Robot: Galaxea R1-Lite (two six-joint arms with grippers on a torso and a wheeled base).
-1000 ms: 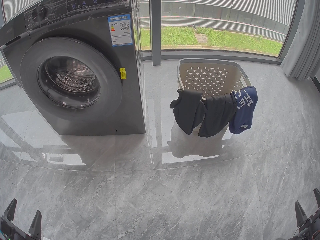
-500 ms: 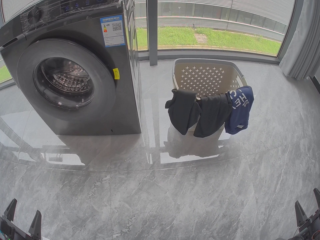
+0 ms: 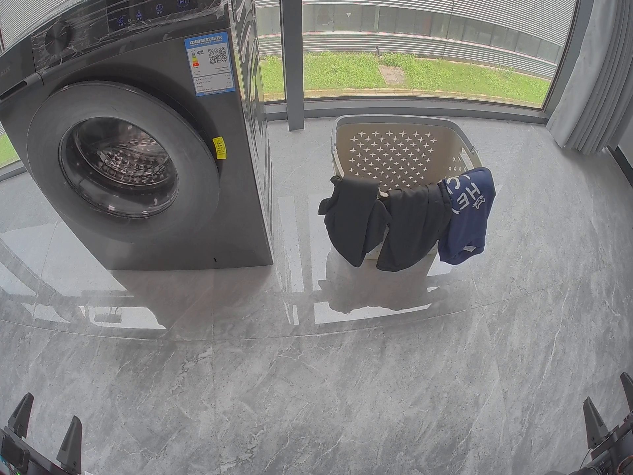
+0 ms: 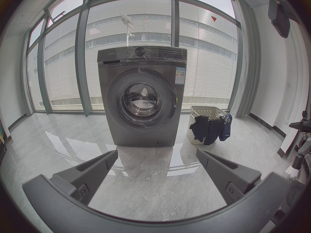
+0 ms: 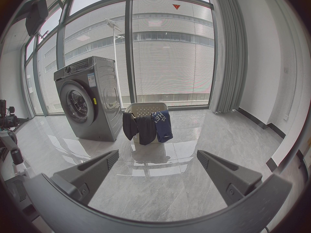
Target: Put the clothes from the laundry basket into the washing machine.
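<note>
A dark grey washing machine (image 3: 132, 153) stands at the left on the floor, its round door (image 3: 119, 166) facing me with the drum visible through the glass. To its right sits a beige laundry basket (image 3: 395, 121). Over the basket's near rim hang two dark garments (image 3: 353, 219) (image 3: 412, 225) and a blue shirt (image 3: 468, 216). My left gripper (image 3: 48, 411) is low at the near left, open and holding nothing. My right gripper (image 3: 606, 390) is at the near right, also open. Both are far from the basket (image 5: 145, 109) and the machine (image 4: 142, 94).
Glossy grey floor (image 3: 330, 377) stretches between me and the basket. A window wall with a dark pillar (image 3: 290, 47) runs behind the machine and basket. A grey curtain (image 3: 593, 100) hangs at the far right. Equipment on a stand (image 4: 303, 136) stands off to one side.
The whole head picture has shifted, so the machine and basket sit a little further left in it; the camera moved. Both grippers keep their places and stay open.
</note>
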